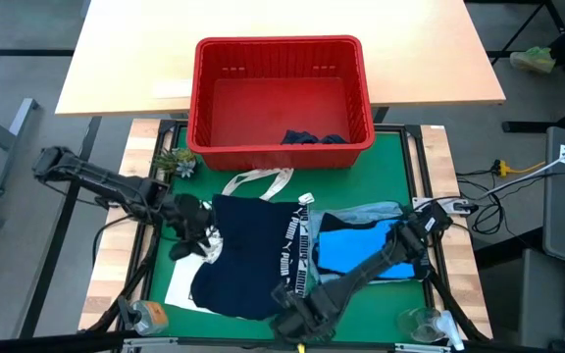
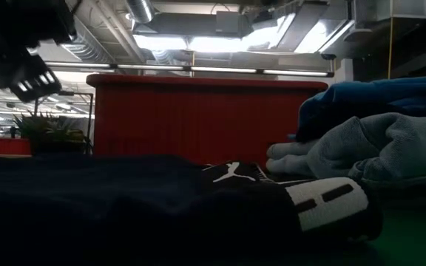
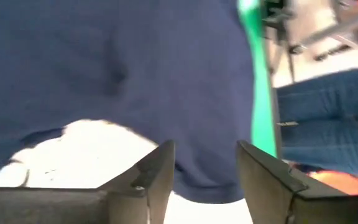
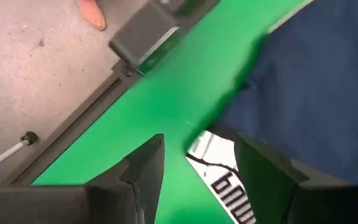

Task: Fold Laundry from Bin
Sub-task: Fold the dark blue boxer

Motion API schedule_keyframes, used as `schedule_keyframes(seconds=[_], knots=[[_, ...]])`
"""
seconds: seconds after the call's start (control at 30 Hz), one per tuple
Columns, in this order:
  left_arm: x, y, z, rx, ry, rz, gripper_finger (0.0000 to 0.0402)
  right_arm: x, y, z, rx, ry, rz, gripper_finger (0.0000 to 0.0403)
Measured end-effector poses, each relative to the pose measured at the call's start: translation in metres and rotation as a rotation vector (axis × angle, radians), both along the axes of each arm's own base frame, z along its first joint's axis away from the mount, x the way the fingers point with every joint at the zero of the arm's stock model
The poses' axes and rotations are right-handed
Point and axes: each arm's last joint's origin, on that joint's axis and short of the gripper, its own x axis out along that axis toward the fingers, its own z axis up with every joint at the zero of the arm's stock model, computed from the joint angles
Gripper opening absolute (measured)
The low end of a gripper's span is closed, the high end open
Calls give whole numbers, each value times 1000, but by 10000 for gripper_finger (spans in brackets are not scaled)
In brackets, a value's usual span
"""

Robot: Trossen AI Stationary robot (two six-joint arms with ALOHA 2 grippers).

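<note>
A dark navy garment (image 1: 248,260) with a white PUMA waistband (image 1: 302,245) lies spread on the green mat (image 1: 400,157), partly over the white tote bag (image 1: 184,286). To its right, a bright blue piece (image 1: 356,245) lies on a light blue denim shirt (image 1: 366,211). The red bin (image 1: 278,44) stands at the mat's far edge, a dark garment (image 1: 312,137) on its floor. My left gripper (image 1: 202,240) (image 3: 204,149) hovers open over the navy garment's left edge. My right gripper (image 1: 297,322) (image 4: 197,143) is open, pointing down near the mat's near edge, above the waistband's end (image 4: 219,165).
A small potted plant (image 1: 177,162) stands at the bin's left near corner. A bottle-like object (image 1: 145,316) and a clear glass (image 1: 420,324) sit at the mat's near corners. Behind the bin is a wooden table (image 1: 420,59) with a paper slip (image 1: 173,88).
</note>
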Motion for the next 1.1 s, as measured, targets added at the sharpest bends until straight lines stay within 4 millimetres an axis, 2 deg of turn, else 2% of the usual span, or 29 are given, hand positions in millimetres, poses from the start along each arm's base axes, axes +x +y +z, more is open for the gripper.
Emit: schedule_keyframes(seconds=[0.1, 0.23, 0.43, 0.7, 0.9, 1.1], knots=[[0, -13, 4, -11, -63, -72, 185, -2, 11, -10, -12, 0, 22, 193], [0, -29, 10, 6, -161, -125, 203, 0, 14, -27, -32, 27, 23, 193], [-5, -47, 15, 51, -250, -106, 207, 7, 12, -47, -104, 31, 1, 193], [-16, -64, 14, 39, -247, -164, 208, 15, 2, -63, -134, 64, -28, 193], [-20, -89, 7, 63, -265, -238, 208, 21, -6, -74, -140, 95, -48, 193], [-18, -117, -15, 103, -232, -319, 208, 23, -8, -76, -143, 100, -54, 193]])
